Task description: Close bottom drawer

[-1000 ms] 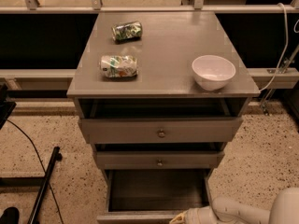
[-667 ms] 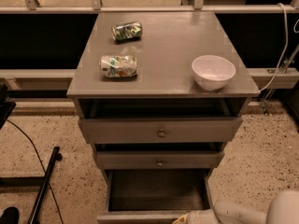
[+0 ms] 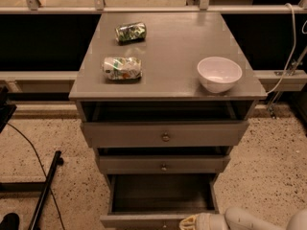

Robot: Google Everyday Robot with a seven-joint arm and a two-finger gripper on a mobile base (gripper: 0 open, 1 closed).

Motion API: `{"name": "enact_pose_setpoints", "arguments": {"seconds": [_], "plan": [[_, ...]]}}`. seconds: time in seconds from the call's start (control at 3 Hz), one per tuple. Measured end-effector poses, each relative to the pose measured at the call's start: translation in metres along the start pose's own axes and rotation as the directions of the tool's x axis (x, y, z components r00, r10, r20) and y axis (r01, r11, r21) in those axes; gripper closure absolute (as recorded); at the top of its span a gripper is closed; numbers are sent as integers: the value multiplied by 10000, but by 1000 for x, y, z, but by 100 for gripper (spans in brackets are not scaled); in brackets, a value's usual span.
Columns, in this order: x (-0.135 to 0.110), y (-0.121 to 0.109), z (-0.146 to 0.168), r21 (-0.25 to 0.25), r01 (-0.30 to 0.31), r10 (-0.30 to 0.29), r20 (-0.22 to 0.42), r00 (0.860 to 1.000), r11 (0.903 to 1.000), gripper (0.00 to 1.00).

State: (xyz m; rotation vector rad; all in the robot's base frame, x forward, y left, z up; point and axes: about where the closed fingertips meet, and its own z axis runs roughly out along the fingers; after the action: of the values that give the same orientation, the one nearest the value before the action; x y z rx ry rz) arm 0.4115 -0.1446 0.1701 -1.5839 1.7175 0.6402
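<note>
The bottom drawer [image 3: 160, 194] is the lowest of three grey drawers and stands pulled out, its dark tray open to view and its front [image 3: 139, 221] at the bottom edge of the picture. My gripper [image 3: 191, 222] is at the bottom edge, right of centre, against the right part of that front. Its white arm [image 3: 259, 220] comes in from the lower right.
Above are the middle drawer [image 3: 163, 165] and the top drawer [image 3: 165, 134], both slightly out. The cabinet top [image 3: 168, 47] bears a white bowl [image 3: 219, 73], a crushed can [image 3: 123, 67] and another can [image 3: 130, 31]. A black stand leg [image 3: 45, 190] lies on the floor at left.
The gripper and arm have stayed at the drawer's front right; the drawer looks slightly less far out than before.
</note>
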Motion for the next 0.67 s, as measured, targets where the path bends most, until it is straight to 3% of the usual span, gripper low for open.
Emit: {"name": "enact_pose_setpoints", "arguments": {"seconds": [0.67], "plan": [[-13, -70, -10, 1618, 453, -508, 299, 9983, 9858, 100]]}}
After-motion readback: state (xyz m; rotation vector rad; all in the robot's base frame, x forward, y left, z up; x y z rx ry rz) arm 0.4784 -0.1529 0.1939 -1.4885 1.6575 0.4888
